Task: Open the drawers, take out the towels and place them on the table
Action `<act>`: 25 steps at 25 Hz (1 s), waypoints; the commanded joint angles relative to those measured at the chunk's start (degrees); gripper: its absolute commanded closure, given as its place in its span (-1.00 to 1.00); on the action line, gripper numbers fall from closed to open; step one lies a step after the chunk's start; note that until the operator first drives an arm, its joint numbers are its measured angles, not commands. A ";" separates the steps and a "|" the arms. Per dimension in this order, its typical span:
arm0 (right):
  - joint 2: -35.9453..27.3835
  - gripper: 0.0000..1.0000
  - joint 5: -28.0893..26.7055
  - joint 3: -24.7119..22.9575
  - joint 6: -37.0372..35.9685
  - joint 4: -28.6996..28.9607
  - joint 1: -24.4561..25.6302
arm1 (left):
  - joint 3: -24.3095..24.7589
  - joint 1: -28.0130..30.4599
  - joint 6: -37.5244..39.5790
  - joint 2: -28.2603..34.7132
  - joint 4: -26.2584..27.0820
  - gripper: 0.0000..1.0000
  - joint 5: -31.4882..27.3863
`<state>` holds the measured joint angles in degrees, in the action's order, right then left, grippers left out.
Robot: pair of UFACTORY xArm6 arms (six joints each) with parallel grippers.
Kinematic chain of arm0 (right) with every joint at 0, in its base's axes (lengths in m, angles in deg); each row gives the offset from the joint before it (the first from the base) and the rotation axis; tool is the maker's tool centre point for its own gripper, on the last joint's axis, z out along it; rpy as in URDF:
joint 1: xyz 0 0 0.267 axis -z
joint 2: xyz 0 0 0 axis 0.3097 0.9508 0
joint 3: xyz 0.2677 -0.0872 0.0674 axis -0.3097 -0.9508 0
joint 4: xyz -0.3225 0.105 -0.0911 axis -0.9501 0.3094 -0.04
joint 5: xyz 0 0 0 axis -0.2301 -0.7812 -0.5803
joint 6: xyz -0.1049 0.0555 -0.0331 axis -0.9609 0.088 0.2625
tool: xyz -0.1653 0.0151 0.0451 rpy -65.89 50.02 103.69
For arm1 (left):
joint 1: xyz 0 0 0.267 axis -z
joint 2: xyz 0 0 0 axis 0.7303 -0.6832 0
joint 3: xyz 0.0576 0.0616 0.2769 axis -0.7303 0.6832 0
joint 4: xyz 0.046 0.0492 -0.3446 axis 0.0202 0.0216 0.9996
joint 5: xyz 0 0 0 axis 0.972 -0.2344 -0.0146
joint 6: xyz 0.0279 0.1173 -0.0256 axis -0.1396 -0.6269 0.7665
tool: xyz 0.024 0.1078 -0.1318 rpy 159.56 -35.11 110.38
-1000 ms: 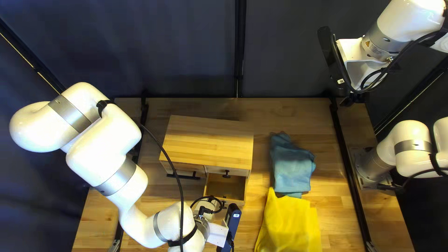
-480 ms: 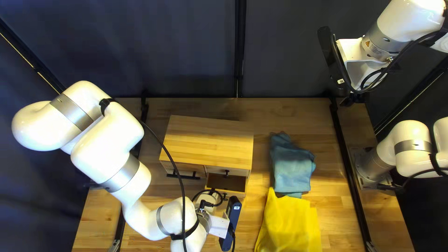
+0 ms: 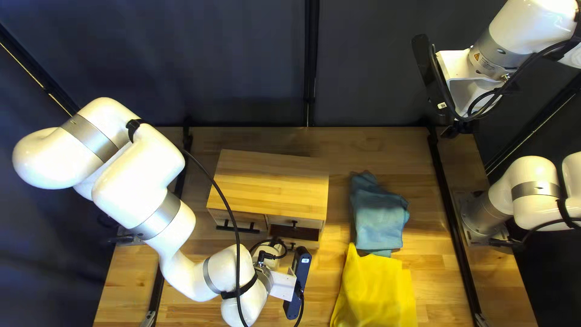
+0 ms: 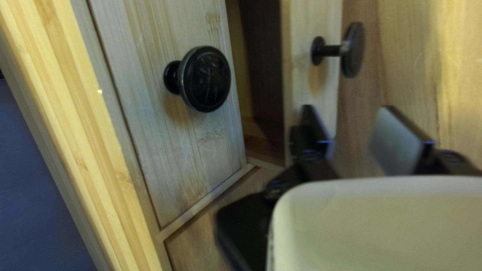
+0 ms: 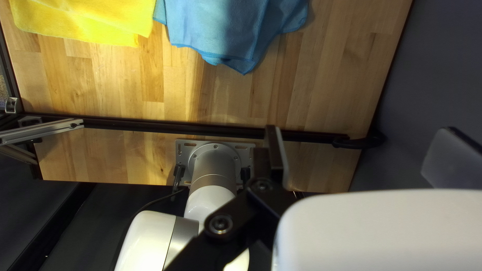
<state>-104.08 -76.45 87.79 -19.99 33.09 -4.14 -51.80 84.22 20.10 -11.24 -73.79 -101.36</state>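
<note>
The drawer chest (image 3: pixel 271 186) stands in the middle of the table (image 3: pixel 372 145), its long axis running left to right in the top left view and its drawer fronts facing the near edge. Its lower right drawer (image 4: pixel 312 75) is slightly ajar, with a dark gap behind its front. The left pincer (image 4: pixel 354 145) sits just before that front, fingers spread with nothing between them; the drawer's knob (image 4: pixel 340 49) is ahead of the tips, untouched. Both towels lie on the table right of the chest: the blue towel (image 3: pixel 379 215) bunched, the yellow towel (image 3: pixel 374 290) flat nearer the near edge, both lengthwise near to far, ends meeting. The right pincer (image 5: pixel 361 162) hangs wide open above its arm's base
</note>
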 commanded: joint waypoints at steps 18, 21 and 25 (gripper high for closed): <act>0.00 -1.00 0.00 0.00 0.00 0.00 0.00 | 6.56 -3.28 -6.98 8.78 11.27 1.00 12.85; 0.00 -1.00 0.00 0.00 0.00 0.00 0.00 | 6.72 -5.23 -7.42 8.14 11.93 1.00 15.31; 0.00 -1.00 0.00 0.00 0.00 0.00 0.00 | 7.02 -7.45 -7.19 7.16 11.43 1.00 16.99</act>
<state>-104.08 -76.45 87.79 -19.99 33.09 -4.14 -45.02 77.78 12.77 -3.72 -62.17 -85.17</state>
